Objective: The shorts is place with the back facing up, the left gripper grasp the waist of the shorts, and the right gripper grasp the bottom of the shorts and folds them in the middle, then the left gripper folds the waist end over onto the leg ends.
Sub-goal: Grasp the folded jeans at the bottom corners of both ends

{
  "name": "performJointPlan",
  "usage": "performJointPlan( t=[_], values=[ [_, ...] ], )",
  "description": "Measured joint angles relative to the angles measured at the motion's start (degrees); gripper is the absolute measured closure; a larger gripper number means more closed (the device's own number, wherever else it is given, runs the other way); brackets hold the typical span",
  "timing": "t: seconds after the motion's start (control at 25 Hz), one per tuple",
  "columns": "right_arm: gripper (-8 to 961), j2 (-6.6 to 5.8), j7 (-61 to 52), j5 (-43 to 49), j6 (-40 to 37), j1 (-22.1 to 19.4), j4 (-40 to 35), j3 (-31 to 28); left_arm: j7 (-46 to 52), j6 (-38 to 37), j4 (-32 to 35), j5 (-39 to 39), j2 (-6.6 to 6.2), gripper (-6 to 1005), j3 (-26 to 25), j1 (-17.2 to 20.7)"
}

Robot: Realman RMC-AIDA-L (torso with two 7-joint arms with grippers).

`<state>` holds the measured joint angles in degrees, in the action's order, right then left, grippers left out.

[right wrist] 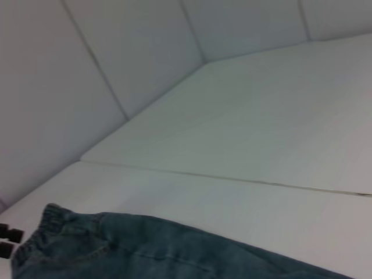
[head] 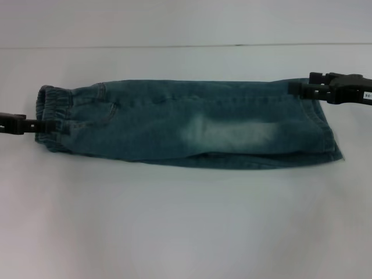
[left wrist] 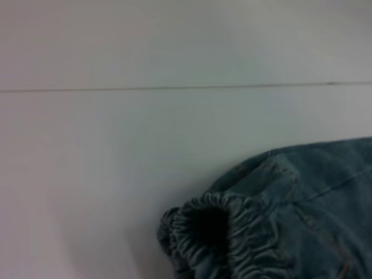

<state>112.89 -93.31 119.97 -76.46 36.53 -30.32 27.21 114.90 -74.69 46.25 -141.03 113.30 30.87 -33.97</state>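
Observation:
The shorts (head: 192, 125) lie folded lengthwise on the white table (head: 174, 221), a pale washed patch facing up. The gathered waist (head: 51, 110) points left and also shows in the left wrist view (left wrist: 215, 238) and the right wrist view (right wrist: 49, 221). My left gripper (head: 52, 125) reaches in from the left, open over the waist at its near side. The leg ends (head: 325, 125) lie at the right. My right gripper (head: 305, 82) sits at their far corner; its two fingers stand apart, one resting over the denim corner.
A seam in the table (head: 174, 46) runs across behind the shorts. Bare white table surface stretches in front of the shorts, and grey wall panels (right wrist: 116, 52) rise beyond the table.

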Motion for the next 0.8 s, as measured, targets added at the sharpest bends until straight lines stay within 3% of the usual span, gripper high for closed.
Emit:
performJointPlan(
  t=[0.28,0.8],
  values=[
    [54,0.26,0.19,0.03,-1.21,0.04,-0.01,0.11,0.38,4.75,-0.46,-5.02,0.75,92,4.53,-0.64],
    [58,0.61,0.49,0.03,0.01,0.50,0.32,0.12,-0.09,7.35,-4.79,-5.55,0.78,120,4.95,-3.18]
  ],
)
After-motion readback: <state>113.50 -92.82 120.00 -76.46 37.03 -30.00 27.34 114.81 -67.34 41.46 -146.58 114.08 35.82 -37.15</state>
